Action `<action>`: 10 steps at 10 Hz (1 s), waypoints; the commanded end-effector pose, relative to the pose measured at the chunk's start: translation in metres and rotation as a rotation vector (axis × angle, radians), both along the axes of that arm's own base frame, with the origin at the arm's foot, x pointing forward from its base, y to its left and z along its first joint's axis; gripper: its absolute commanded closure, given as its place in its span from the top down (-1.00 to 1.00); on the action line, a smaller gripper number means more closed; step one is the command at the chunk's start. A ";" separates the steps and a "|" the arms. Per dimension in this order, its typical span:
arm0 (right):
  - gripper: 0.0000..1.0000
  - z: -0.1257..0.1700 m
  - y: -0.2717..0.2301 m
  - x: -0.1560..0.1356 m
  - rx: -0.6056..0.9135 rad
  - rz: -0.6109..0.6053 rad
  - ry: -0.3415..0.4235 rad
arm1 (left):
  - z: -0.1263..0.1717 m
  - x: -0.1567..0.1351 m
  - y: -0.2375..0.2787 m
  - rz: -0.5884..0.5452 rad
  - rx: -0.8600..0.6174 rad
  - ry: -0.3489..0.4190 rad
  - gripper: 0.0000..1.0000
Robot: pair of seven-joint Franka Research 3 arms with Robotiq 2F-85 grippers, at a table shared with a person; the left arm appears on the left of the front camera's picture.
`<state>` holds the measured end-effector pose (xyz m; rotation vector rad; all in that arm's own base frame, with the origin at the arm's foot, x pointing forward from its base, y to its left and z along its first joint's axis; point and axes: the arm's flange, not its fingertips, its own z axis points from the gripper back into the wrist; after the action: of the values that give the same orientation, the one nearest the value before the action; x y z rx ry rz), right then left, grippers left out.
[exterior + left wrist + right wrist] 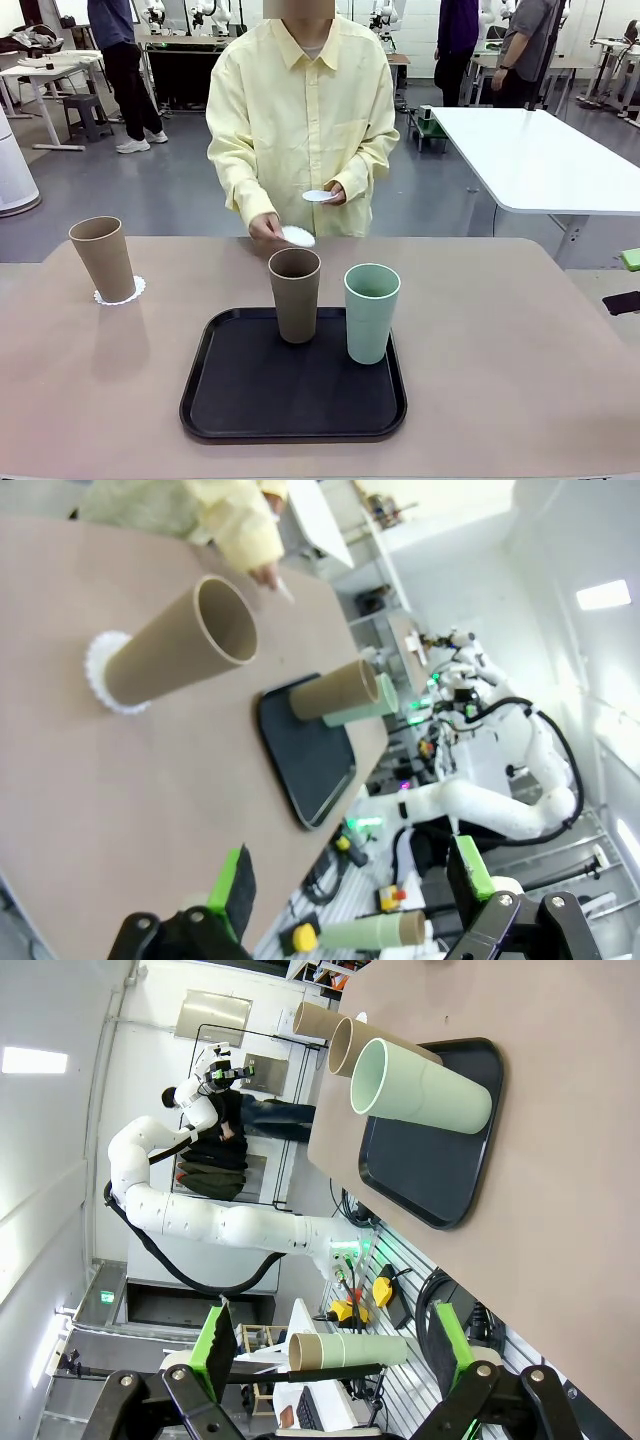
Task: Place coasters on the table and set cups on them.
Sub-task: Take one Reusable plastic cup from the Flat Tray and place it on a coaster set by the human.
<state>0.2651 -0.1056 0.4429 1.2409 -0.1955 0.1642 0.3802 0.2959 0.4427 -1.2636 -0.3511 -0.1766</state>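
My left pincer wide, empty; brown cup on coaster ahead. Right pincer wide, empty; mint cup on tray ahead.

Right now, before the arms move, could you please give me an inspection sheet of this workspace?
Surface: beige table, no spills or marks seen.
Job's things: first brown cup stands on a coaster at the robot's left; second brown cup and mint cup stand upright on the black tray; the person holds a second coaster by the far table edge and a third coaster higher up.
Clutter: nothing seen.
Grippers: left gripper and right gripper both open, holding nothing.
Cables: black cables below the table's near edge, by the arm bases.
Surroundings: white table at far right; people standing behind.
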 end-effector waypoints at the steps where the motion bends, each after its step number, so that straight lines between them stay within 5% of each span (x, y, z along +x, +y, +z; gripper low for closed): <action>1: 1.00 0.000 -0.001 0.001 0.017 0.005 -0.012 | 0.001 -0.002 0.001 0.006 0.001 0.001 1.00; 10: 1.00 0.000 -0.001 0.001 0.017 0.005 -0.012 | 0.001 -0.002 0.001 0.006 0.001 0.001 1.00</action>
<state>0.2651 -0.1056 0.4429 1.2409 -0.1954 0.1642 0.3803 0.2959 0.4426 -1.2638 -0.3510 -0.1768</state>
